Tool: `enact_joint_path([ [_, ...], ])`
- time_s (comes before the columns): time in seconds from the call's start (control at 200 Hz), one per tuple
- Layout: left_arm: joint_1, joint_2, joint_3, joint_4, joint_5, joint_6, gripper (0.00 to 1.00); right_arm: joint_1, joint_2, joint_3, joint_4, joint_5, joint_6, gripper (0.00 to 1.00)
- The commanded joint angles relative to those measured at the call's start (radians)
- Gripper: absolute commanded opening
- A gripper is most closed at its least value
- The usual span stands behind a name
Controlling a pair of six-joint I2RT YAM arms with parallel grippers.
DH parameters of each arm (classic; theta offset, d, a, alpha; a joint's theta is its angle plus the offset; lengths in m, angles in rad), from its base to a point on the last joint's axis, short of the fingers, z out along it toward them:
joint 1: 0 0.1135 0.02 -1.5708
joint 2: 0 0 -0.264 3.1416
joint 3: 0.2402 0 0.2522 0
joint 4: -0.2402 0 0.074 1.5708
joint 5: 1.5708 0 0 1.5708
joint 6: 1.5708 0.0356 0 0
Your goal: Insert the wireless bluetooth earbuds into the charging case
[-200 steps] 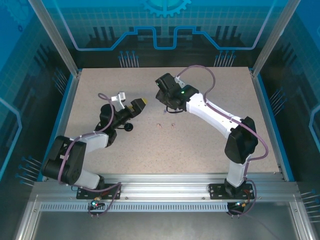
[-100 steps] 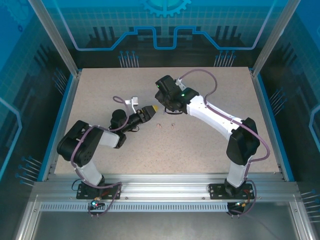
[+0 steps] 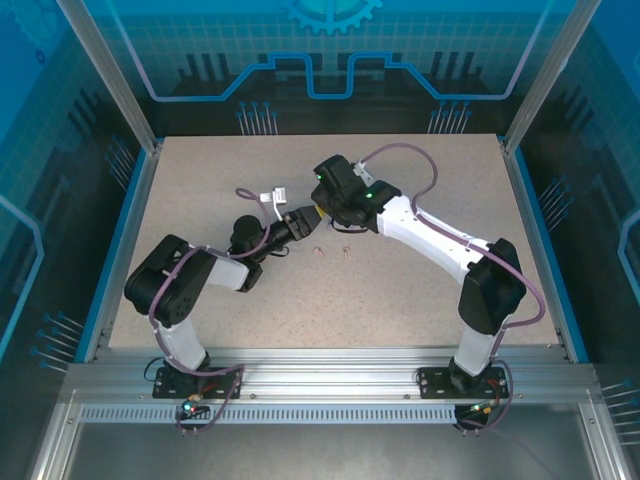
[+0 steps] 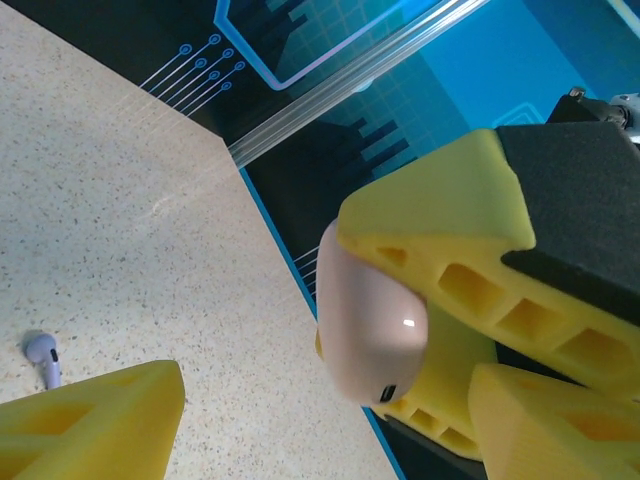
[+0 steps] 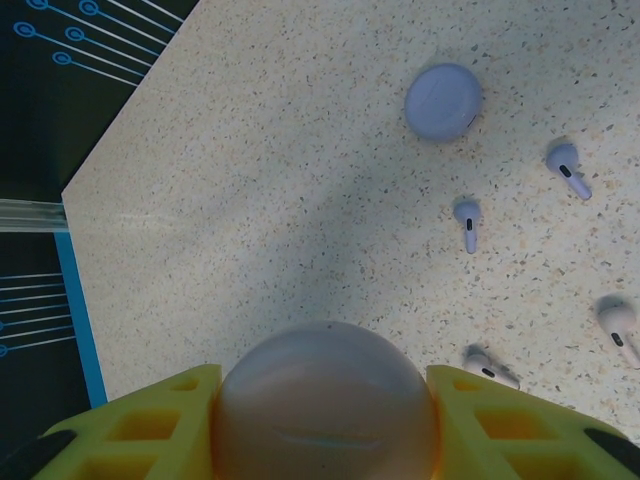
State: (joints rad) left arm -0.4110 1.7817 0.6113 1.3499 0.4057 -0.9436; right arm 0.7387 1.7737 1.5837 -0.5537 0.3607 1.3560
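Right tool point(image 5: 322, 378): clenched on the pink case point(image 4: 372, 325), one yellow finger on each side. The case is held off the bench point(image 3: 430, 300), over its middle and slightly toward the far edge. Case is rounded and its lid looks closed.

Left tool point(image 3: 303, 220): released, fingers spread wide. Its tips are just beside the right tool. In the left wrist view the pink case sits ahead of and between the left fingers point(image 4: 100, 420), and it appears to touch neither of them.

Earbuds: all that can be seen lie loose on the bench, outside any case.
- Pink earbuds: one point(image 3: 320, 251) and its mate point(image 3: 345, 250) lie near each other at the middle of the bench, just on the near-edge side of the two tools.
- Purple earbuds: one point(image 5: 567, 168) and a second point(image 5: 467, 222), apart from each other, both near the purple case point(image 5: 443, 102).

The purple case rests flat on the bench, lid closed, well apart from the pink case in the right tool.
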Motion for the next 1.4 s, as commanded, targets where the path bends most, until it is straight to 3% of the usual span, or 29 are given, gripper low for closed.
enact_joint_path([
  [0.0, -0.015, 0.019, 0.035, 0.049, -0.025, 0.01, 0.73, 0.015, -0.039, -0.006, 0.029, -0.005, 0.023, 0.36],
  [0.68, -0.04, 0.01, 0.052, 0.05, -0.12, 0.04, 0.5, 0.024, -0.104, -0.129, 0.127, -0.016, 0.126, 0.35],
  [1.12, -0.039, 0.005, 0.064, 0.05, -0.144, 0.035, 0.26, 0.031, -0.115, -0.142, 0.152, -0.028, 0.139, 0.36],
  [1.171, -0.04, 0.004, 0.065, 0.05, -0.142, 0.034, 0.23, 0.031, -0.119, -0.143, 0.159, -0.027, 0.141, 0.4],
  [1.321, -0.04, -0.006, 0.061, 0.05, -0.134, 0.026, 0.14, 0.02, -0.136, -0.127, 0.165, -0.014, 0.121, 0.65],
  [1.396, -0.038, -0.013, 0.056, 0.049, -0.125, 0.024, 0.08, 0.01, -0.152, -0.113, 0.163, -0.014, 0.093, 0.73],
])
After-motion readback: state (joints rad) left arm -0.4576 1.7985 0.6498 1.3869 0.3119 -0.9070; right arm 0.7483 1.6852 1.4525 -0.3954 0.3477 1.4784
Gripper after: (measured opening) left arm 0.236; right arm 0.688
